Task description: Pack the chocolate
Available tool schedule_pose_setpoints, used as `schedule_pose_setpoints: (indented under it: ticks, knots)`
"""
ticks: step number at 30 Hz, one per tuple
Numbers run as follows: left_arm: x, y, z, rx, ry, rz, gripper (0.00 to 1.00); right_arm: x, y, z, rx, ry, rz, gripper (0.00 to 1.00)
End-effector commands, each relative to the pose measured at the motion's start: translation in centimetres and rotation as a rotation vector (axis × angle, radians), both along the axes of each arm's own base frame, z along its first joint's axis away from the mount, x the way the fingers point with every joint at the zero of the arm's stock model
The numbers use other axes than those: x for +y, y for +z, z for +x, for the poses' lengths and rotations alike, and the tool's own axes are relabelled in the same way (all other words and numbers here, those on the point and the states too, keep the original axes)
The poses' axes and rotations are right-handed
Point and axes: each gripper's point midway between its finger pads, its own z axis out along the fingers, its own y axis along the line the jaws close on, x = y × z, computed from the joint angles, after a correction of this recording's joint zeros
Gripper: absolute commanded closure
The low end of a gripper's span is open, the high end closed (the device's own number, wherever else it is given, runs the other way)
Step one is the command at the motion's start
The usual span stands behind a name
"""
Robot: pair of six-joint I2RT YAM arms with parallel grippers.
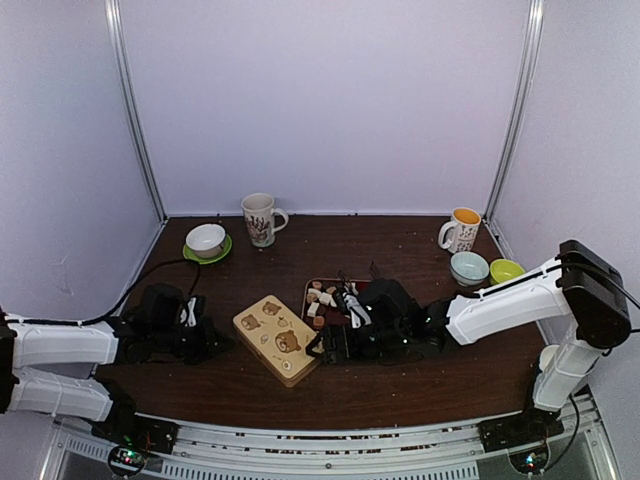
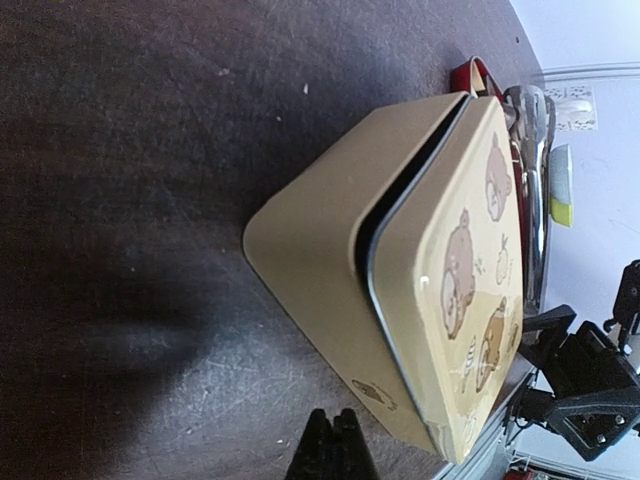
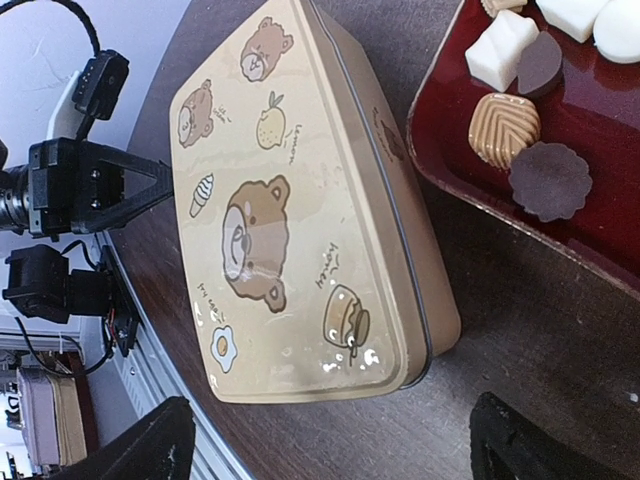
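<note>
The chocolate (image 3: 503, 128), white, tan and dark brown pieces, lies on a dark red tray (image 3: 600, 105) beside a closed beige tin with bear drawings (image 3: 290, 210). In the top view the chocolate (image 1: 322, 299) lies on the tray (image 1: 309, 287) just right of the tin (image 1: 275, 338). My right gripper (image 3: 330, 450) stands open, its wide-spread fingers on either side of the tin's near corner and touching nothing. The left gripper (image 2: 333, 430) is shut and empty, low over the table a little short of the tin (image 2: 400, 280). From above, the right gripper (image 1: 328, 346) is at the tin's right end and the left gripper (image 1: 212, 340) at its left.
Metal tongs (image 2: 535, 180) lie beyond the tin by the tray. At the back stand a patterned mug (image 1: 260, 218), a white bowl on a green saucer (image 1: 206, 240), an orange-lined mug (image 1: 462, 230), a pale bowl (image 1: 468, 267) and a yellow-green bowl (image 1: 505, 270).
</note>
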Motion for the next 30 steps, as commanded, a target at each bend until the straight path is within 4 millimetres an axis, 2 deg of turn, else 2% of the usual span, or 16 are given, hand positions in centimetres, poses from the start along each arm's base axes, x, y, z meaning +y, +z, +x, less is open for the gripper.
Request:
schedule_pose_setpoints:
  ticks: [1, 11, 16, 19, 23, 30]
  knots:
    - [-1.3, 1.3, 0.8, -0.048, -0.035, -0.048, 1.0, 2.1, 1.4, -0.1, 0.009, 0.014, 0.071, 0.04]
    - [-1.4, 0.9, 0.9, -0.038, -0.024, -0.06, 1.0, 4.0, 0.4, 0.0, -0.019, 0.048, 0.041, 0.02]
    - [-1.0, 0.7, 0.8, -0.033, -0.012, -0.044, 1.0, 5.9, 1.0, -2.0, 0.01, 0.128, 0.083, 0.02]
    - [0.1, 0.4, 1.0, -0.034, 0.044, -0.011, 1.0, 6.8, 1.9, -3.3, 0.032, 0.171, 0.131, 0.02]
    - [1.3, 0.3, 0.8, -0.062, 0.1, 0.0, 1.0, 6.3, 2.0, -3.4, 0.025, 0.16, 0.125, 0.03]
    - [1.2, 0.1, 0.6, -0.051, 0.091, 0.001, 1.0, 4.8, 1.1, -1.5, -0.042, 0.087, -0.002, 0.02]
